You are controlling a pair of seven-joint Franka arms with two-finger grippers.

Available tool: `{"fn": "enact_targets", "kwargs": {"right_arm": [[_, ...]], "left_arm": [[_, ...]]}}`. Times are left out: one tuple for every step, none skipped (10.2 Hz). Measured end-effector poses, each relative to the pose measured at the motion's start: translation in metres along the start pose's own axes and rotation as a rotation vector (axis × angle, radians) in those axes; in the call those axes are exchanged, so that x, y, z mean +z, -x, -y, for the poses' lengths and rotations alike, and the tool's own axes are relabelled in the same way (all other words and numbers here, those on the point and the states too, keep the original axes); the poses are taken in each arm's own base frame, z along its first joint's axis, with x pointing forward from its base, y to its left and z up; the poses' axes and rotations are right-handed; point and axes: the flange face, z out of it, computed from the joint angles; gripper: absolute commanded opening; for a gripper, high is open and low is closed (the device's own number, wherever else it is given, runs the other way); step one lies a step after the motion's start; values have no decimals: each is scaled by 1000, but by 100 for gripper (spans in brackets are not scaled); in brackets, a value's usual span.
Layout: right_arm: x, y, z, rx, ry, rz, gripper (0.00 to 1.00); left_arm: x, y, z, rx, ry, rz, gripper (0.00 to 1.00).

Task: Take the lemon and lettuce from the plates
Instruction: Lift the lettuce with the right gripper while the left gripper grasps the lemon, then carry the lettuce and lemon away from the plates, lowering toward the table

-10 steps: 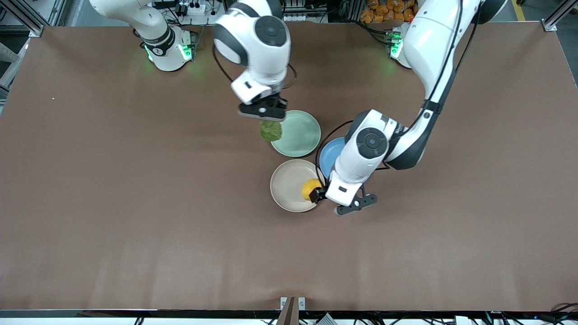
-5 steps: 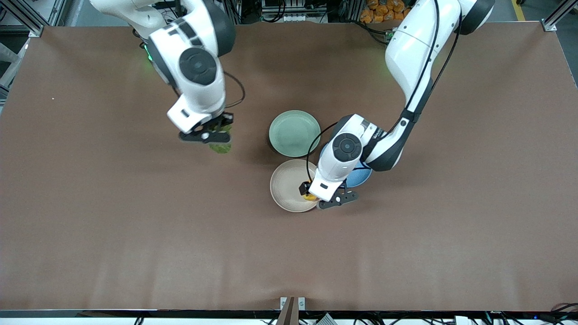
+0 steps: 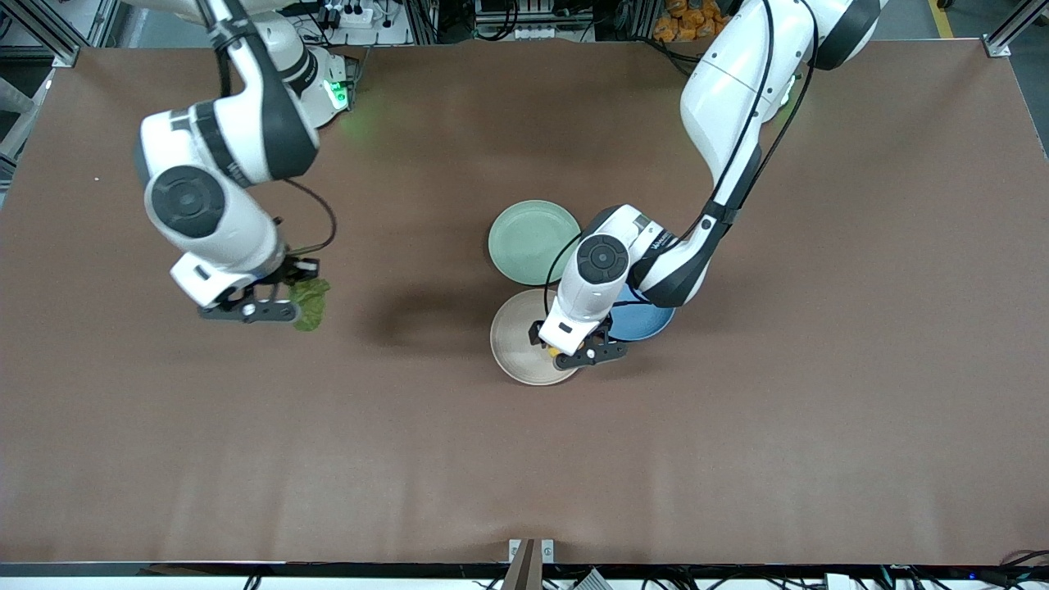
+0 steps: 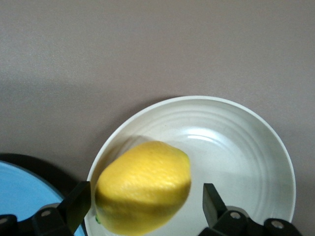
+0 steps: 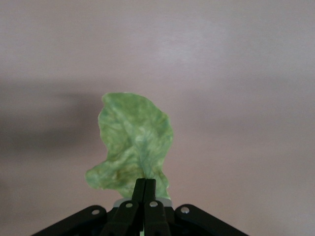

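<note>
The lettuce half of the job looks settled, the lemon half is at the grasp. The right hand [image 3: 283, 301], clenched on the lettuce [image 3: 310, 301], hangs over bare brown surface [image 3: 164, 442] toward the right arm's end, well apart from the plates; in the right wrist view the leaf [image 5: 133, 147] dangles from fingers pinched flat together, nothing but surface under it. The mint plate [image 3: 534, 242] sits empty. The left hand [image 3: 565, 348] is down at the beige plate [image 3: 516, 340], at about four o'clock on its rim, just beside the blue plate [image 3: 647, 324], and the lemon [image 3: 555, 352] shows only as a yellow sliver beneath the wrist in the front view. The left wrist view tells more: the lemon [image 4: 143, 186] lies between the two fingers [image 4: 212, 201] with a gap on at least one side, so the hand is released and straddling the fruit, which I judge sits on the plate's [image 4: 246, 147] edge. The next move calls for closing squarely across the rind's middle; a smooth oval may squirt sideways or roll toward the rim if pinched off-centre. Then a straight lift clear of the plate. The right arm needs only to keep or set down its leaf.
</note>
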Motion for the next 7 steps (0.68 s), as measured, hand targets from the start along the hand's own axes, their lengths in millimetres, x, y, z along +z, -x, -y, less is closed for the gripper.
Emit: {"fn": "enact_targets", "kwargs": {"right_arm": [[15,-7,-24,11,-35,10,0],[29,-13,-42,24,-56,13,0],[42,-20,-47,32,-64,12,0],[55,-26,-44,32,-69,3,0],[69,-32,-40,31,-73,-4,0],[83,-38,-39,32,-74,-5,0],[97,-42,-39,35,-73,2,0]], "left_arm": [[0,0,0,6,-4,-5,52],[0,-1,1,17,-11,-17,1],[-1,-4,2,22,-17,-28,0],[-2,-6,2,21,-16,-33,0],[-2,-6,2,16,-17,-34,0],[-2,-6,2,10,-17,-35,0],[-3,-6,2,6,-17,-37,0]]}}
